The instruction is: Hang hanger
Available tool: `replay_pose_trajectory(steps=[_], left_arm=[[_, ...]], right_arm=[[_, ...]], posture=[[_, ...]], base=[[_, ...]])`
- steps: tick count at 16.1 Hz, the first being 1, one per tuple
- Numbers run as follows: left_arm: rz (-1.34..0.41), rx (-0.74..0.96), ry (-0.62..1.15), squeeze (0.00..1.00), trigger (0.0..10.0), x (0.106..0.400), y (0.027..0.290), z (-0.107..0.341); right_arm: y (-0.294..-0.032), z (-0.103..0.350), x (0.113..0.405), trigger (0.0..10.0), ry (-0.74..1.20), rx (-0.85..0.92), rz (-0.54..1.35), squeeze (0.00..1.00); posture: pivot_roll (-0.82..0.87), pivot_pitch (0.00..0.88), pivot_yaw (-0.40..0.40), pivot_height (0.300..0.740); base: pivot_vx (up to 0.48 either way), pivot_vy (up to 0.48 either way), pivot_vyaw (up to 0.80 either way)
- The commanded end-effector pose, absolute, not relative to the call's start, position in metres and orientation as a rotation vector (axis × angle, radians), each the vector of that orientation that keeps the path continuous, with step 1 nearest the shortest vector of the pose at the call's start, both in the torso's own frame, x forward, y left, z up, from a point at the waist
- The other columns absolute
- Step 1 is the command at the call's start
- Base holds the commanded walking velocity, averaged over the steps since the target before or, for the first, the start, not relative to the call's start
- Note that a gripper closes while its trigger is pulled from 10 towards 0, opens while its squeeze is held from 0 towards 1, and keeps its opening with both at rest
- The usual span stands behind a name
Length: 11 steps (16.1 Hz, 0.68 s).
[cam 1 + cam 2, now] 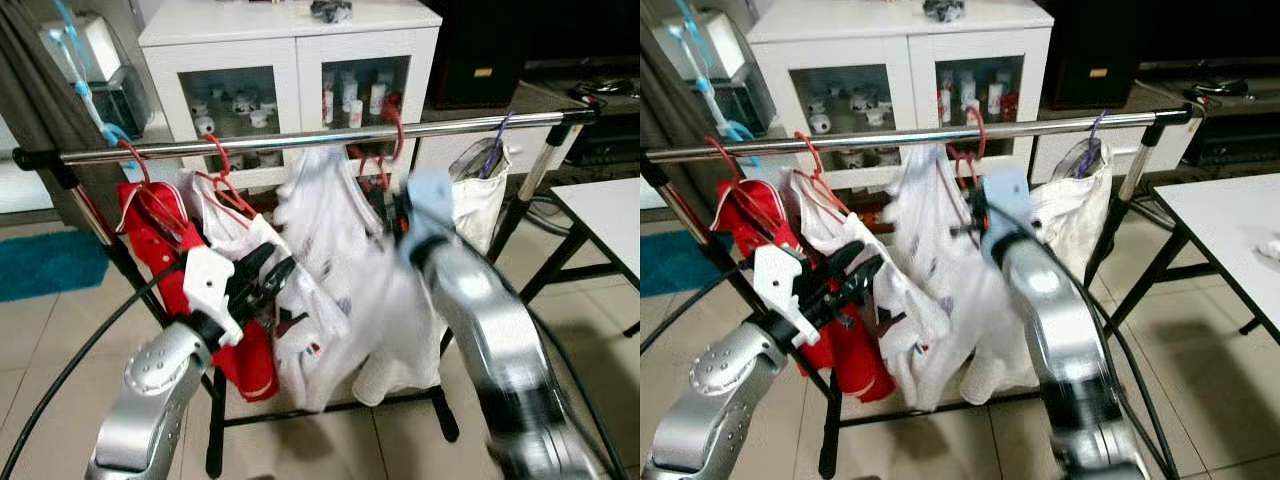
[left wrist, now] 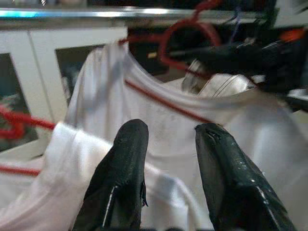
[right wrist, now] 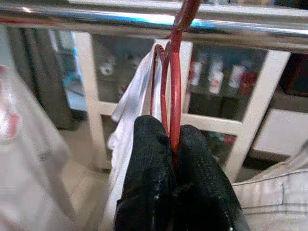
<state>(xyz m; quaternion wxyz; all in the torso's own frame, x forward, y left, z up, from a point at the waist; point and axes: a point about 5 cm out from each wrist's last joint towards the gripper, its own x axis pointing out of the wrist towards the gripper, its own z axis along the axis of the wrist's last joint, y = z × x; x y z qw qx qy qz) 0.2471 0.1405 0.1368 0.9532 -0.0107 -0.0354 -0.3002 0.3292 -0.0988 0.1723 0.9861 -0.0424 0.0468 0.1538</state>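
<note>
The right gripper [image 3: 174, 144] is pinching the red hanger [image 3: 175, 86], whose hook is meeting the rail [image 3: 96, 17] just above, so releasing before it seats risks dropping the white shirt [image 1: 330, 260]; the left gripper [image 2: 168, 144], fingers spread, is hovering beside it.

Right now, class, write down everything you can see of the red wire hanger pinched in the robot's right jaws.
The thin red wire hanger looks like coated metal. Its hook is up at the shiny metal rail, but it is not yet hung. A white shirt drapes from it. The right gripper is shut on its neck below the hook, black fingers pressed together around the wire, which stands roughly upright.
</note>
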Motion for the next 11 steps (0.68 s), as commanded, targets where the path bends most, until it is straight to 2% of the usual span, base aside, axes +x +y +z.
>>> replay_pose_trajectory(steps=[1, 2, 4, 7, 10, 11], left_arm=[[-0.636, -0.021, -0.109, 0.00, 10.0, 0.247, 0.139, 0.146], [-0.665, -0.015, -0.128, 0.00, 10.0, 0.249, 0.136, 0.151], [-0.684, -0.010, -0.133, 0.00, 10.0, 0.249, 0.133, 0.152], [-0.692, -0.008, -0.126, 0.00, 10.0, 0.248, 0.133, 0.151], [-0.696, -0.005, -0.120, 0.00, 10.0, 0.250, 0.132, 0.150], [-0.696, -0.004, -0.121, 0.00, 10.0, 0.250, 0.132, 0.150]], right_arm=[[-0.099, 0.178, 0.338, 10.0, 0.083, -0.089, 0.286, 0.00], [-0.091, 0.181, 0.357, 10.0, 0.116, -0.104, 0.296, 0.00], [-0.088, 0.165, 0.374, 10.0, 0.233, -0.203, 0.286, 0.00], [-0.085, 0.133, 0.377, 10.0, 0.429, -0.263, 0.339, 0.00], [-0.089, 0.132, 0.381, 10.0, 0.396, -0.237, 0.332, 0.00], [-0.091, 0.144, 0.383, 10.0, 0.290, -0.187, 0.360, 1.00]], posture=[[-0.03, 0.000, 0.067, 0.740], [-0.03, 0.000, 0.071, 0.740], [-0.03, 0.000, 0.070, 0.740], [-0.03, 0.000, 0.067, 0.740], [-0.03, 0.000, 0.073, 0.740], [-0.03, 0.000, 0.076, 0.740]], base=[[0.000, 0.000, 0.00], [0.000, 0.000, 0.00], [0.000, 0.000, 0.00], [0.000, 0.000, 0.00], [0.000, 0.000, 0.00], [0.000, 0.000, 0.00]])
